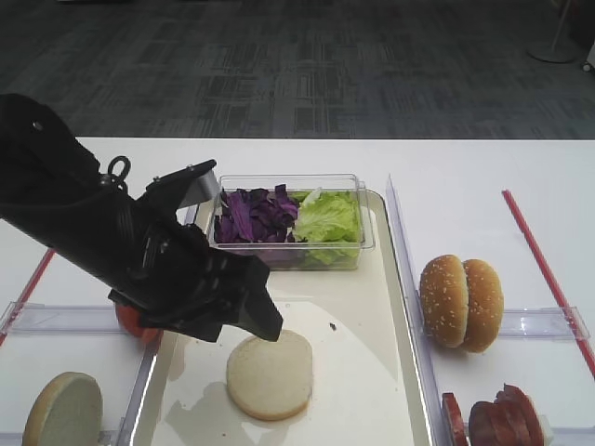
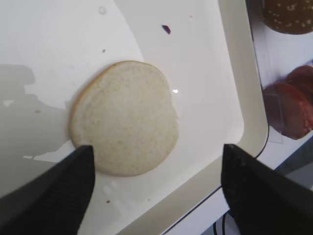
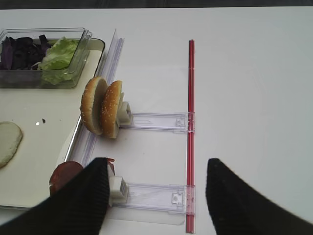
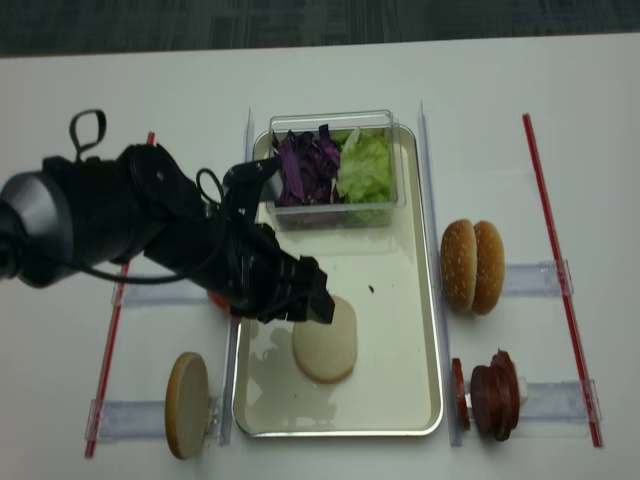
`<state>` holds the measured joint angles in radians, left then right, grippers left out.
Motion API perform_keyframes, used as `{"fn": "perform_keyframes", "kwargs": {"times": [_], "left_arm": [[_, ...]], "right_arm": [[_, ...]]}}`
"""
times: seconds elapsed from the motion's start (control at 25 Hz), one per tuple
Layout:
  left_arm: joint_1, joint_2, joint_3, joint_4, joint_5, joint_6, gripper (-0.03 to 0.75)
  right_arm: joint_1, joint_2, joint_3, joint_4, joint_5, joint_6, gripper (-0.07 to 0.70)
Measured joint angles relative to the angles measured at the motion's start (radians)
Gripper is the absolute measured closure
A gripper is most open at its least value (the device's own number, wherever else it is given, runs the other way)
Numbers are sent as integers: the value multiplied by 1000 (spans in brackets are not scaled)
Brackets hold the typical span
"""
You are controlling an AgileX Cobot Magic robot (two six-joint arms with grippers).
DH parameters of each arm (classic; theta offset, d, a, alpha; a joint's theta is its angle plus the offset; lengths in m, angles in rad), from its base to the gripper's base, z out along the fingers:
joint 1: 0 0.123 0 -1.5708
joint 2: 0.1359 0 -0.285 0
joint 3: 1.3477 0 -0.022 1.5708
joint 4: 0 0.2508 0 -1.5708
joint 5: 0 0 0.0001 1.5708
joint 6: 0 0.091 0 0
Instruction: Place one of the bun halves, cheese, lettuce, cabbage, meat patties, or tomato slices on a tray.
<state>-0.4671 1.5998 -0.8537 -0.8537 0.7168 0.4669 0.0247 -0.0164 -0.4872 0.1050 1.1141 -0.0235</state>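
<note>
A pale bun half (image 1: pixel 270 373) lies flat on the cream tray (image 1: pixel 363 353). My left gripper (image 2: pixel 156 148) hovers open just above it, with the bun half (image 2: pixel 124 137) free between and ahead of its black fingers (image 2: pixel 58 191). Another bun half (image 1: pixel 62 409) stands on edge at the front left. Purple cabbage (image 1: pixel 251 216) and lettuce (image 1: pixel 327 219) fill a clear tub at the tray's far end. Tomato slices (image 1: pixel 133 321) peek out under the left arm. Meat patties (image 4: pixel 490 395) stand at the front right. My right gripper (image 3: pixel 157 161) is open over bare table. No cheese is in view.
Two sesame buns (image 1: pixel 461 302) stand on edge in a clear holder right of the tray. Clear plastic rails (image 3: pixel 151 120) and a red strip (image 3: pixel 190 112) lie on the white table. The left arm (image 4: pixel 120 225) reaches over the tray's left rim.
</note>
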Motion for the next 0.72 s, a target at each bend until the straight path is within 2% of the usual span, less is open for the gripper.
{"fn": "perform_keyframes", "kwargs": {"times": [0.2,0.48,0.72], "left_arm": [[0,-73,0,115,27,-74,206],[20,-133,0,180,64,-105,206],[134,-136,0,246,155,-99,218]], "right_arm": [[0,0,0,0,2,1,168],[0,0,0,0,2,1,168],[0,0,0,0,2,1,168]]}}
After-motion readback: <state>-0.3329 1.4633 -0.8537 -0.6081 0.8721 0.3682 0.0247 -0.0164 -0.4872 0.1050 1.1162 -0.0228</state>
